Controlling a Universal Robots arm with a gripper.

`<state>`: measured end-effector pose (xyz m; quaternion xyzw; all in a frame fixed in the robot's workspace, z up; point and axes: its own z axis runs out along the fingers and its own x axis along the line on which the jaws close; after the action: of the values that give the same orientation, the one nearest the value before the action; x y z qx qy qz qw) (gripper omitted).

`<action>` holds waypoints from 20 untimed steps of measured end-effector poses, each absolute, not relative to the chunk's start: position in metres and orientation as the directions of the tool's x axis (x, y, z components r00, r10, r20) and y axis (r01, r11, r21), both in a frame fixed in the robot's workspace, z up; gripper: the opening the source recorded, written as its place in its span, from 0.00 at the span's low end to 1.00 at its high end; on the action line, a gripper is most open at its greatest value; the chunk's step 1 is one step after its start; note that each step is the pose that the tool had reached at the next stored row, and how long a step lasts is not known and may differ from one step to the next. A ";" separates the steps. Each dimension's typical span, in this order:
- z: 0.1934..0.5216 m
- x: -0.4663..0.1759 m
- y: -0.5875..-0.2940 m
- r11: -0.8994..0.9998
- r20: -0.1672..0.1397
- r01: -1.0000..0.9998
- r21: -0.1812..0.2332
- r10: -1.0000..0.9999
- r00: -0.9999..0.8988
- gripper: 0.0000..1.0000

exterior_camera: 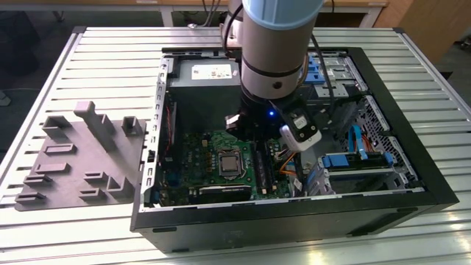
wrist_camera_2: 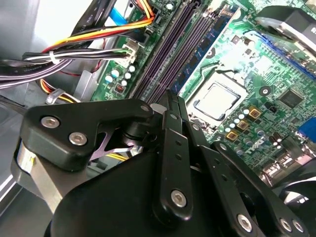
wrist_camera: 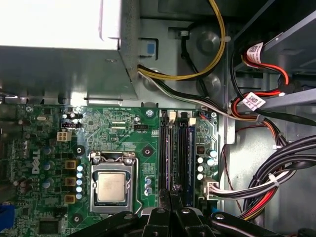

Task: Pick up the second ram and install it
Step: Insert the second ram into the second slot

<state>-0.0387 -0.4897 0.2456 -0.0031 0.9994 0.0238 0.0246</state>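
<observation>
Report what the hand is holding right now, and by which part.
Cannot be told. The hand is down at the motherboard's memory slots, beside a bluish stick standing in one; anything in its grip is hidden.

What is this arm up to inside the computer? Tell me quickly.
The robot arm reaches down into the open computer case, with its gripper right over the motherboard's memory slots, beside the processor. A bluish-green memory stick stands in one slot next to it. Whether the gripper holds another stick cannot be made out.
</observation>
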 end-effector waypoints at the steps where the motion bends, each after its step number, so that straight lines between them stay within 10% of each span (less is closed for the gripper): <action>1: 0.245 -0.038 -0.490 0.999 -0.049 -0.007 0.048 -0.005 -0.999 0.11; 20: 0.238 -0.033 -0.485 0.999 -0.049 -0.007 0.047 -0.005 -0.999 0.11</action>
<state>-0.0329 -0.4845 0.2377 -0.0031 0.9994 0.0238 0.0245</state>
